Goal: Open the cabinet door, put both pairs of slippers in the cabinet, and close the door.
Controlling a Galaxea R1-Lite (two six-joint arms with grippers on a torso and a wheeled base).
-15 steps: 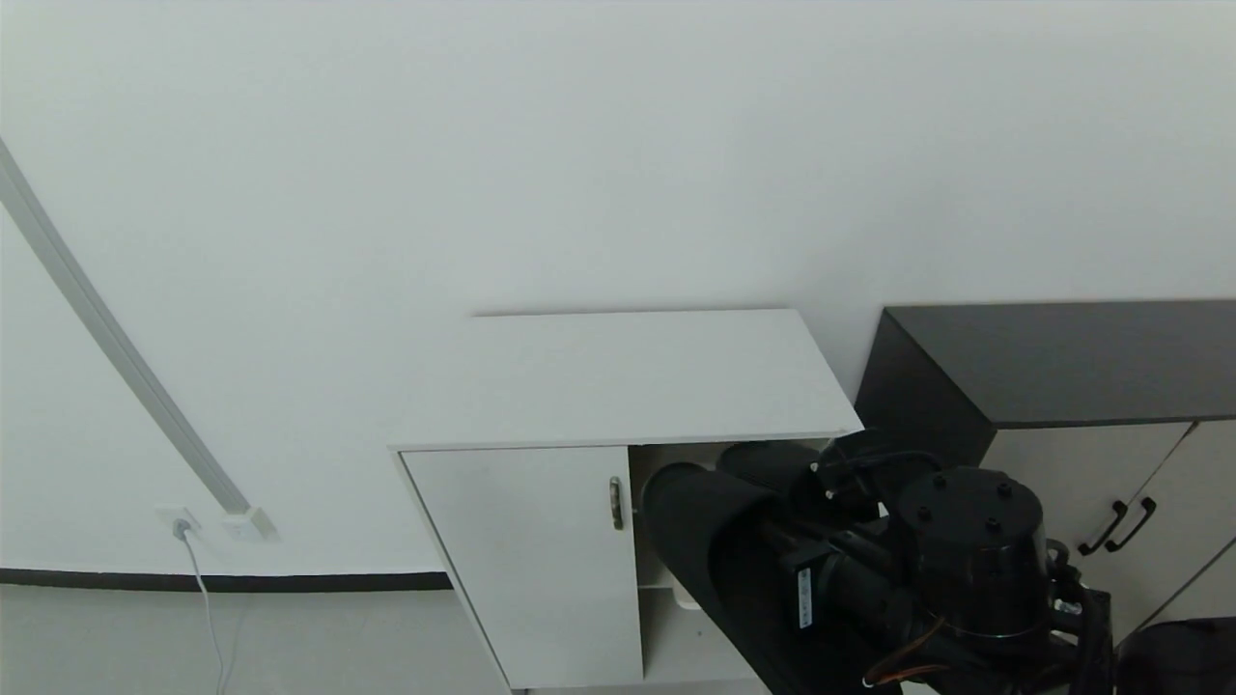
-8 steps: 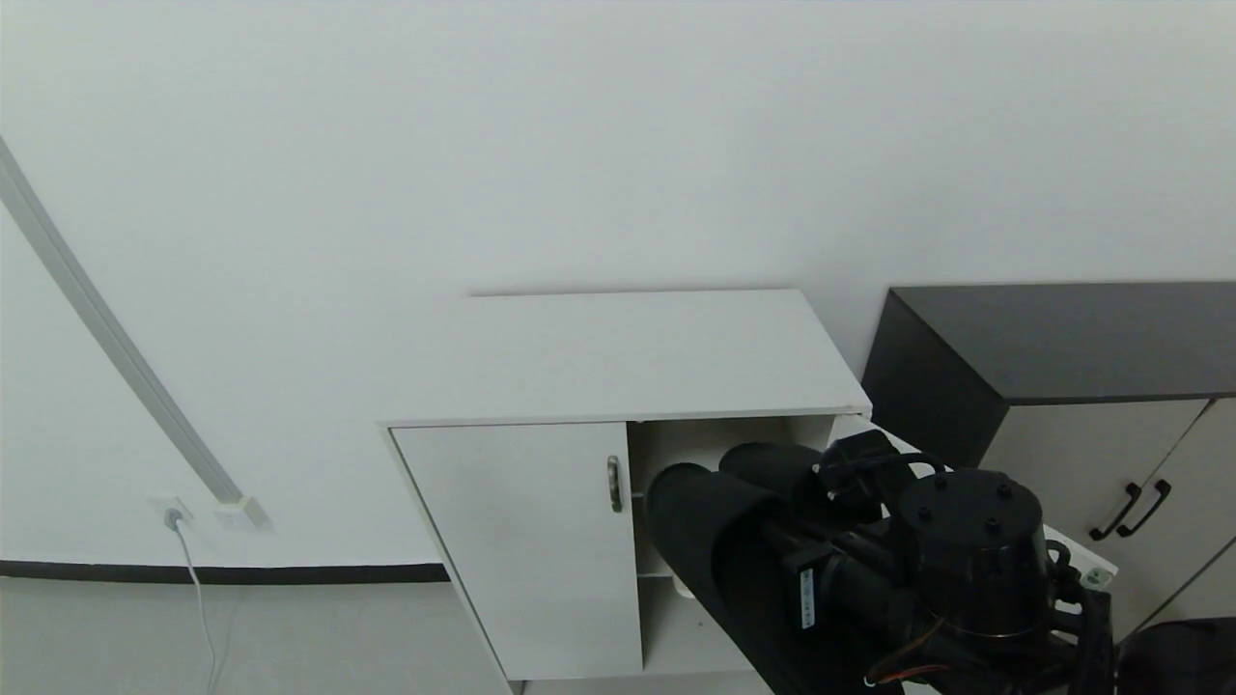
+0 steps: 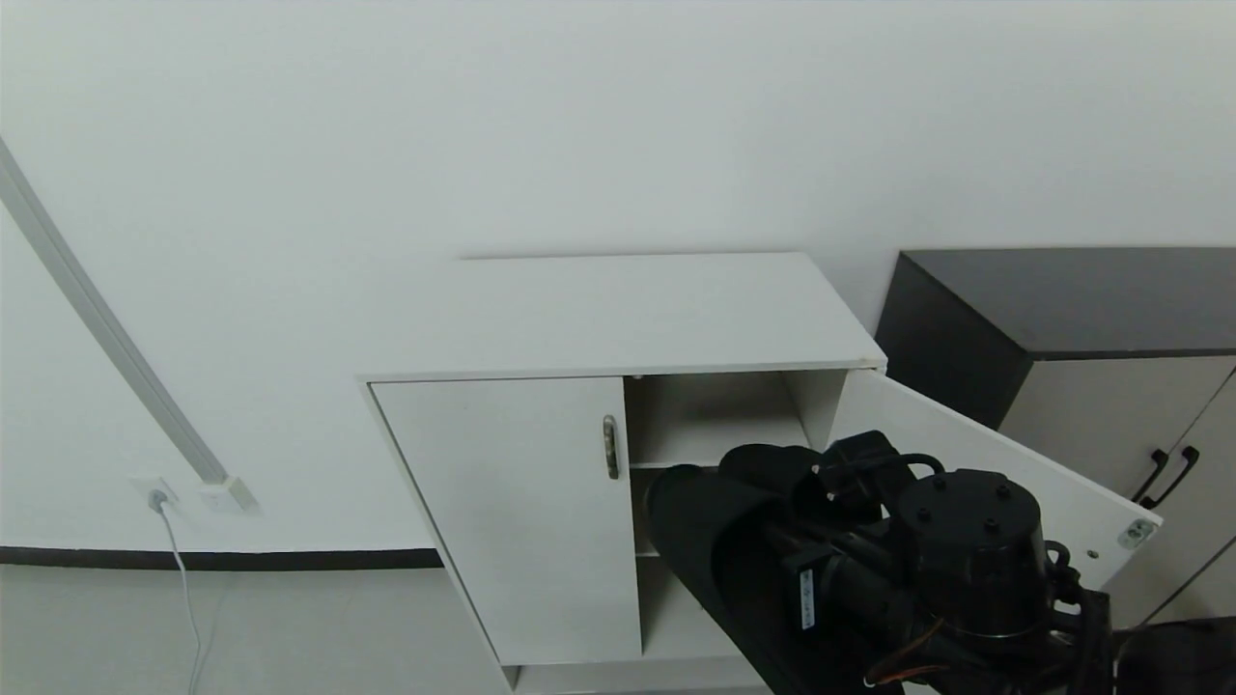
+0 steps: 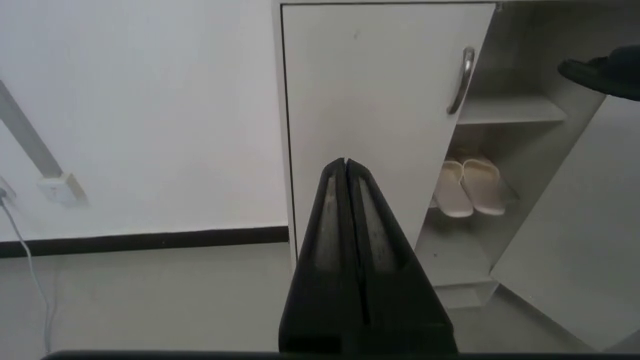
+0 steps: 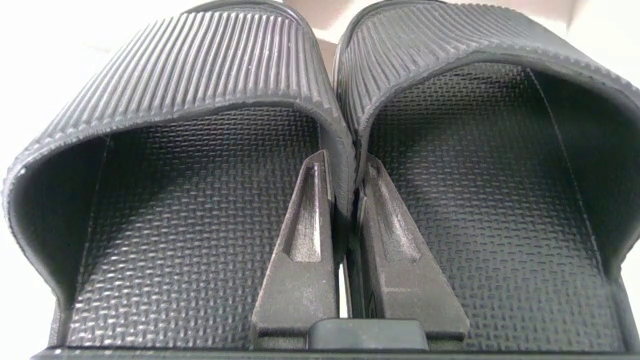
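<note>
Before the open cabinet (image 3: 628,309), right pincer (image 5: 343,170) is clamped on the black slippers (image 3: 705,521), which sit side by side with toes and long axes pointing into the opening. White slippers (image 4: 470,187) lie on the lower shelf. Left pincer (image 4: 346,165) is pressed together.

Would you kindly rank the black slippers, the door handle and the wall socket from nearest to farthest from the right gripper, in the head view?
1. Black slippers, clamped in the right gripper.
2. Door handle, leftward on the closed door.
3. Wall socket, far to the left.
</note>
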